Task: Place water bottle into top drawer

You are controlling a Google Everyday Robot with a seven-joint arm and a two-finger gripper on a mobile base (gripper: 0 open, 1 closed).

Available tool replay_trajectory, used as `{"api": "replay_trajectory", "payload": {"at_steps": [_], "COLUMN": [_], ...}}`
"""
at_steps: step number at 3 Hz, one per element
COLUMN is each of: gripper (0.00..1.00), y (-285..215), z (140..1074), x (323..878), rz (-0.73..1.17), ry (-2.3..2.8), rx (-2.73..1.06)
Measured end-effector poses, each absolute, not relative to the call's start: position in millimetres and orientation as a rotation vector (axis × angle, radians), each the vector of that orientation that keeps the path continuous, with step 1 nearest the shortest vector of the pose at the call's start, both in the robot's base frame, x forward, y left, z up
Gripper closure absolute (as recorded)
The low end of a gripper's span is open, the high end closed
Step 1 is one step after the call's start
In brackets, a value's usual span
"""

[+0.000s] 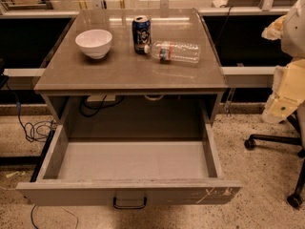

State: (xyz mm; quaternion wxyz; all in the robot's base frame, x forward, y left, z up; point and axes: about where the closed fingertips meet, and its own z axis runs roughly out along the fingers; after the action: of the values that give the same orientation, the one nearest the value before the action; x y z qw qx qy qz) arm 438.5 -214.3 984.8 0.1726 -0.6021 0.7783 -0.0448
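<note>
The water bottle (174, 51), clear ribbed plastic with a white cap and a red-and-blue band, lay on its side on the smooth grey-brown bench (119, 73), its cap by a dark blue drink can (141, 34). A glossy white bowl (94, 43) sat to the left. The top drawer (128, 192) stood open, its front scratched white. The claw (281, 109), apparently the pale blocky form at the right edge, was well apart from the bottle. It was fully open.

Pincer partly seen, arm (287, 87) cropped at right
</note>
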Motion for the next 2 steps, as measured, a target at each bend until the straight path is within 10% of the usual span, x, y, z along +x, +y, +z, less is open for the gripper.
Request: {"api": "replay_trajectory", "payload": {"at_steps": [2], "gripper": [0.0], "y": [-211], "z": [993], "x": [464], "rz": [-0.137], "ry": [2.154], "rx": [-1.698]}}
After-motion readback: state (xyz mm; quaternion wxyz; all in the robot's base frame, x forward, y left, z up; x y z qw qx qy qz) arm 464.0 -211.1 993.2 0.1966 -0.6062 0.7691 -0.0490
